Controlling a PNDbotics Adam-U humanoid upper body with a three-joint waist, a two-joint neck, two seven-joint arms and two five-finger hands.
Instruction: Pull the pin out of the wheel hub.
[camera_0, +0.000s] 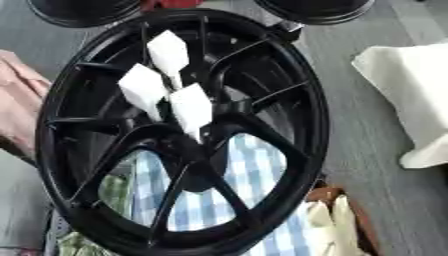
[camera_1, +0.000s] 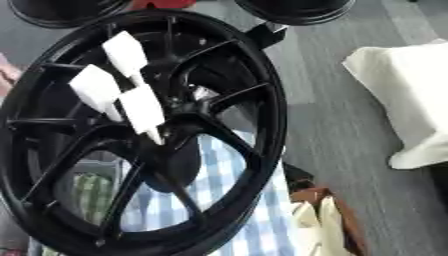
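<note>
Black wheel (camera_0: 179, 135) fills most of my view rn, standing tilted w/ the spokes meeting at the hub (camera_0: 206, 132) roughly mid-frame. Three white pins (camera_0: 166, 82) are stuck in around the hub: wedge-shaped heads, fat end up and out, thin tips pointing down into the centre. Top pin (camera_0: 168, 52) sits highest, the left pin (camera_0: 142, 89) just below and beside it, and the low pin (camera_0: 191, 107) has its tip right at the hub. All three are bunched close together (can't tell if the heads actually touch).

Neither of my hands shows in either eye, so I can't say anything abt open or closed.

Behind the spokes I see blue-white check cloth (camera_0: 249, 192) and some green check lower left. Grey floor (camera_0: 350, 130) to the right w/ a white cloth (camera_1: 407, 95) on it. Two more black rims at the top edge.
</note>
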